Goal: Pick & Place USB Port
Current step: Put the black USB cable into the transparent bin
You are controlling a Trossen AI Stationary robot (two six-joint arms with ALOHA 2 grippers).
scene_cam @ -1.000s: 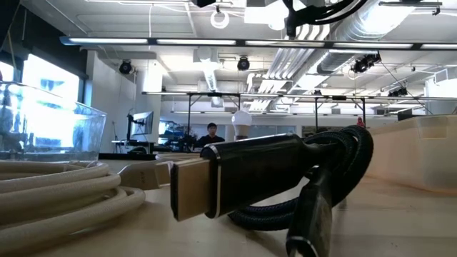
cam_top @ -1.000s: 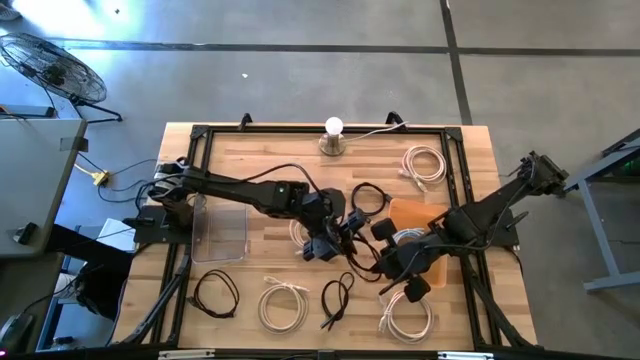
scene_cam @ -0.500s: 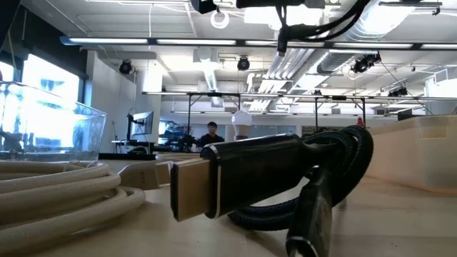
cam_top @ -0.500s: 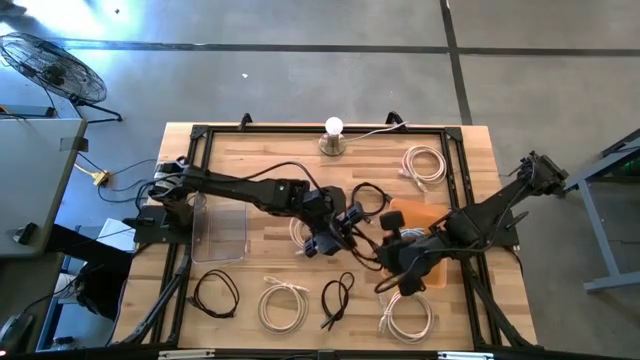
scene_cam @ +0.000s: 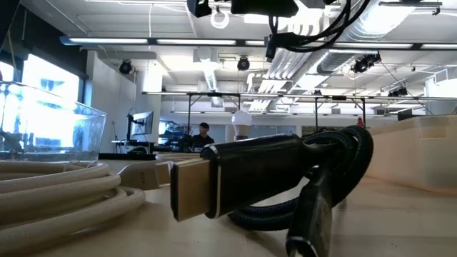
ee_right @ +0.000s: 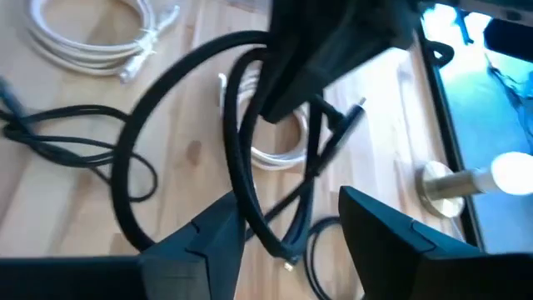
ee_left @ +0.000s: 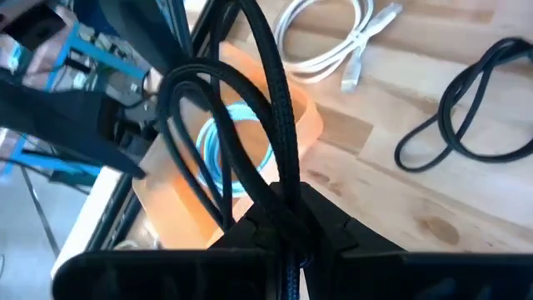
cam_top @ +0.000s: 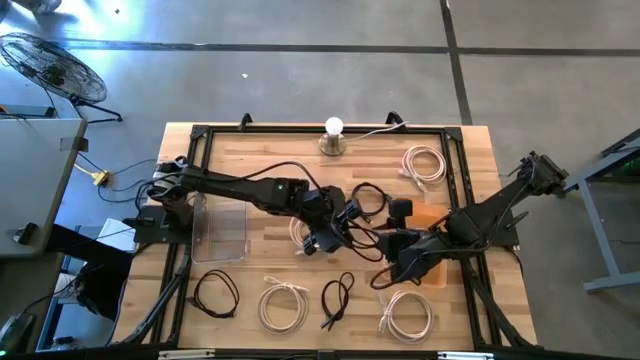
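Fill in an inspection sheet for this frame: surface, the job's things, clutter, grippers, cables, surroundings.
Surface: light wooden slat table inside a black frame.
Job's things: black braided cable looped in the air; translucent orange bin right of centre; clear plastic box on the left.
Clutter: lit white bulb on a round base at the far edge.
Grippers: left gripper shut on the black braided cable at mid-table; right gripper open, the cable's loop between its fingers.
Cables: white coils and black coils along the near edge; another white coil far right.
Surroundings: standing fan on the concrete floor; a person far behind.
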